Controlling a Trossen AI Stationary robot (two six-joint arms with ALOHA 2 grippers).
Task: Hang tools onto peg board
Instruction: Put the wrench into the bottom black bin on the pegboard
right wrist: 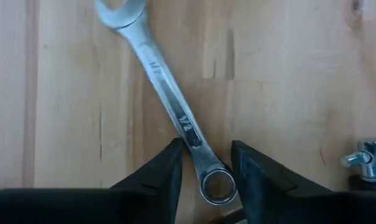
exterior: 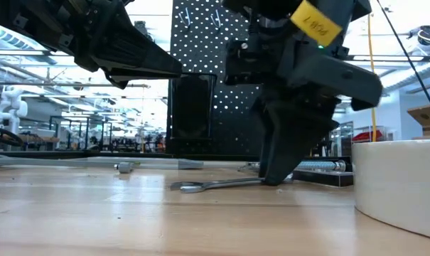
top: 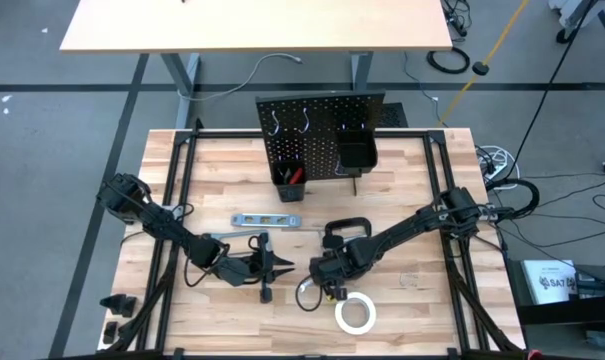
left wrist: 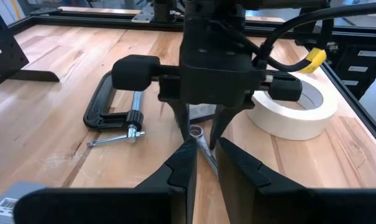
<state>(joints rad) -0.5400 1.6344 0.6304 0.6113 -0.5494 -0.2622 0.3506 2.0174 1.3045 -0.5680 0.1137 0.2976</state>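
A silver wrench (right wrist: 169, 99) lies flat on the tan table, its ring end (right wrist: 216, 185) toward my right gripper's wrist and its open end (exterior: 187, 186) away from it. My right gripper (right wrist: 205, 149) points down over it, open, one finger on each side of the shaft just above the ring end. My left gripper (left wrist: 206, 146) hovers close by, aimed at the wrench (left wrist: 200, 140), with a narrow gap between its fingers and nothing in it. The black peg board (top: 322, 135) stands upright at the far side with silver hooks (top: 275, 125).
A black C-clamp (top: 344, 230) lies just beyond the right gripper and a white tape roll (top: 355, 313) just nearer. A silver level (top: 265, 219) lies toward the board. Two black bins (top: 357, 152) hang on the board; the left one (top: 289, 175) holds a red-handled tool.
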